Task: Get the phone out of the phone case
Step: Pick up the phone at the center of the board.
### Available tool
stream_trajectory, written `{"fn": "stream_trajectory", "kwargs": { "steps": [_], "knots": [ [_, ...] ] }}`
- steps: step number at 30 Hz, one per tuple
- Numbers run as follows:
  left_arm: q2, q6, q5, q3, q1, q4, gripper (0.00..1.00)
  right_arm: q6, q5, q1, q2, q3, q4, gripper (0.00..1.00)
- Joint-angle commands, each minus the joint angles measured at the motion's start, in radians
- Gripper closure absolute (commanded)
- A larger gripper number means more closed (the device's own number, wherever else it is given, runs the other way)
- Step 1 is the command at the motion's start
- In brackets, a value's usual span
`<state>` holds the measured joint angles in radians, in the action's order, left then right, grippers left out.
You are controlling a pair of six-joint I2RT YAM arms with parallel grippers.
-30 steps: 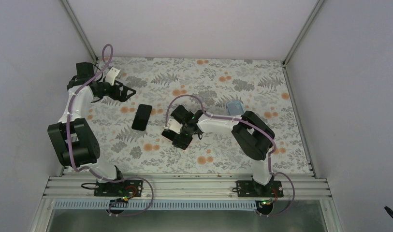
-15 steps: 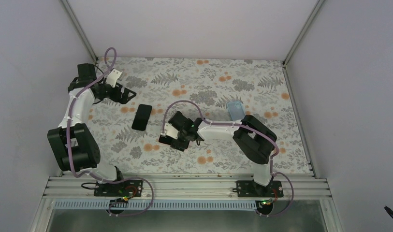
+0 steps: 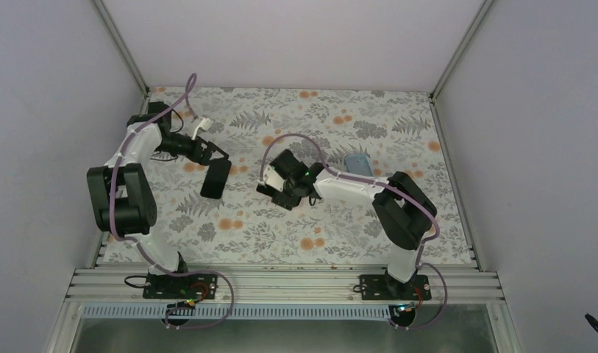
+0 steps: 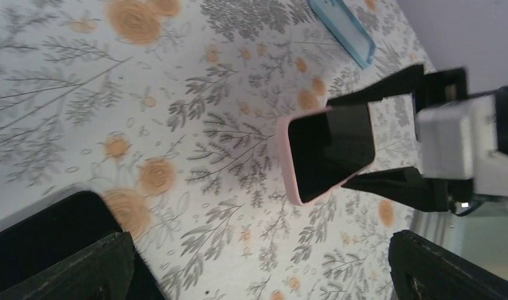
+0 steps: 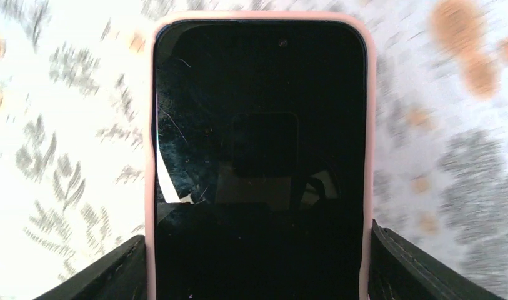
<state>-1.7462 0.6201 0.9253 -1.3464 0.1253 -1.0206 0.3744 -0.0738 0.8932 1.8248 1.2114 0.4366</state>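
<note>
The phone (image 5: 260, 156) sits inside its pink case (image 5: 150, 187), with the dark glass facing the right wrist camera. The right fingers (image 5: 413, 269) hold it, one on each long side of the case, pressing in at the near end. That leaves the far end sticking out free. I think that is the point: the other arm needs a bare bit to grab or push on.

From the left wrist view, the phone pokes out past the right fingers, near the middle of the flowery surface (image 3: 318, 118). It looks lifted a little, but I cannot be sure.

The left fingers (image 4: 70, 269) are spread wide and hold nothing. They hover by a black flat thing (image 3: 216, 179) lying on the surface — likely another phone — apart from the pink case. So the left arm probably has to come across before any peeling can start.

A blue case (image 3: 357, 165) lies farther back beside the right arm, and it looks empty.
</note>
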Motion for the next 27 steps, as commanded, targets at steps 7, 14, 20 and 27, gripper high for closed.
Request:
{"fn": "stream_trajectory", "kwargs": {
  "steps": [7,14,20,27],
  "knots": [
    [-0.195,0.008,0.139,-0.267,-0.090,-0.223,0.00,0.029,-0.052,-0.002,0.000,0.244,-0.057,0.40],
    [-0.225,0.015,0.168,-0.337,-0.108,-0.277,0.00,0.018,-0.046,-0.002,0.054,0.332,-0.089,0.40],
    [-0.246,0.052,0.219,-0.361,-0.123,-0.334,0.26,0.026,-0.050,-0.001,0.093,0.386,-0.114,0.41],
    [-0.260,0.039,0.185,-0.357,-0.130,-0.327,0.36,0.022,-0.055,-0.001,0.087,0.416,-0.119,0.42]
  ]
}}
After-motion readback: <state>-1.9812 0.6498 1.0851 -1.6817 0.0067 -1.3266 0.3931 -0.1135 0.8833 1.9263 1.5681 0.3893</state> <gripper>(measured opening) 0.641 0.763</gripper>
